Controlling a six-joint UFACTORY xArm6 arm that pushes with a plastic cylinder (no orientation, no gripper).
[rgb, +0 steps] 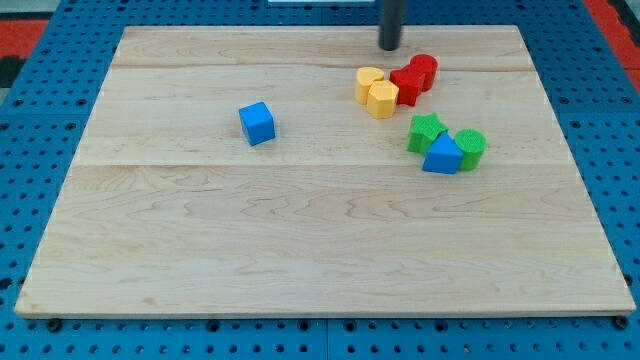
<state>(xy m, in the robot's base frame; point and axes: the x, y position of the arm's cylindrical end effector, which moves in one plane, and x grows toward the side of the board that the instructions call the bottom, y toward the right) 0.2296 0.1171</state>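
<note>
My tip (389, 46) is moving near the view's top, right of centre, touching no block. Nearest to it, just below and to the right, lie a red cylinder (424, 69) and a red star-like block (407, 85). Pressed against them on the left are a yellow heart-shaped block (368, 82) and a yellow hexagon (382, 100). Lower on the right sits a second cluster: a green star (426, 131), a blue triangular block (442, 155) and a green cylinder (470, 147). A blue cube (257, 122) stands alone toward the view's left.
The blocks lie on a pale wooden board (300, 240). Around it runs a blue perforated surface (40, 150), with red patches at the top corners.
</note>
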